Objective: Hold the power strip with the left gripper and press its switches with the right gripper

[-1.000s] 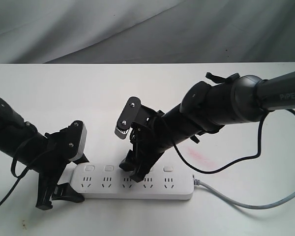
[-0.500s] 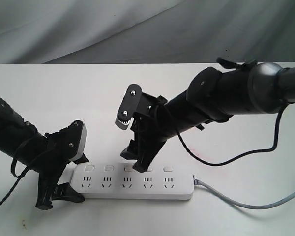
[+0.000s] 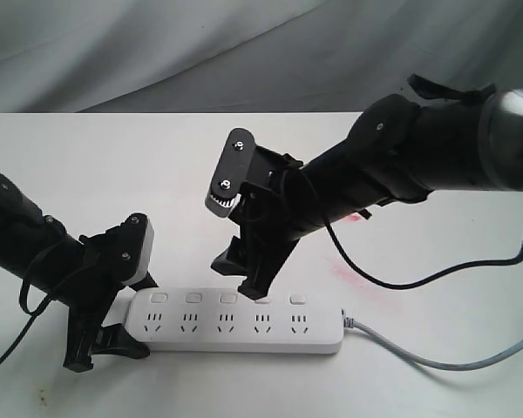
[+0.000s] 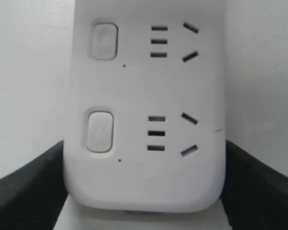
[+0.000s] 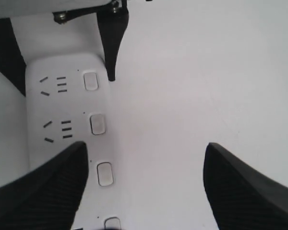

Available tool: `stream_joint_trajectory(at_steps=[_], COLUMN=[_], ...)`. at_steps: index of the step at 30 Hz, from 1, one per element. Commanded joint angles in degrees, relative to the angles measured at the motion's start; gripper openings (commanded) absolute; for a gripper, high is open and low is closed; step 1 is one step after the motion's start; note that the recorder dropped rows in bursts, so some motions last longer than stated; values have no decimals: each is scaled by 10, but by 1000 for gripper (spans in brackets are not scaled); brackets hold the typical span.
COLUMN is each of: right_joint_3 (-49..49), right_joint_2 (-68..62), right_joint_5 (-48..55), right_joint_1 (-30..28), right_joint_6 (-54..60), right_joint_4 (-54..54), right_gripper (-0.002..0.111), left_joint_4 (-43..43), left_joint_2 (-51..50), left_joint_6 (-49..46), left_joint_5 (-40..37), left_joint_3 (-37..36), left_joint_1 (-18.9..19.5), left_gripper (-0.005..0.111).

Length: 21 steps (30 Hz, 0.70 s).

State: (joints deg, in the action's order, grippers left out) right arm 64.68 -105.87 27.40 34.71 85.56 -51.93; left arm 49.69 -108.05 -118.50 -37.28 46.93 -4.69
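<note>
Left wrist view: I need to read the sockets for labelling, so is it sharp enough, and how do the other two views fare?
Left wrist view: the power strip is evenly lit and slightly soft, slots legible; right wrist view: switches clear, the right gripper has dark, blurred fingers; exterior view: fairly sharp, only soft shadows on the table.

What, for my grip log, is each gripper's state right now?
Left gripper: closed on the end of the power strip.
Right gripper: open, holding nothing.
</note>
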Motion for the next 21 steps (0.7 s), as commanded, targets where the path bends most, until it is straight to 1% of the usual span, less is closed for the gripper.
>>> stream_joint_trajectory(at_steps=[1,18,21], right_joint_3=[-33,-42,-44], right_joint_2=[28,-21,-22], right_joint_5=[3,-14,-11], right_joint_1=[-19,-29,-39], right_joint_6=[-4,-4,-4], right_joint_4=[5,-7,-7], right_gripper=[63,63,63], left_joint_4=[-5,-5,-5], left_joint_2=[-5,-5,-5], left_joint_6=[-4,-4,-4], left_joint_5=[25,25,25], left_joint_3=[-1,-1,-1], left_joint_1=[-2,-2,-2], left_gripper=[64,64,64])
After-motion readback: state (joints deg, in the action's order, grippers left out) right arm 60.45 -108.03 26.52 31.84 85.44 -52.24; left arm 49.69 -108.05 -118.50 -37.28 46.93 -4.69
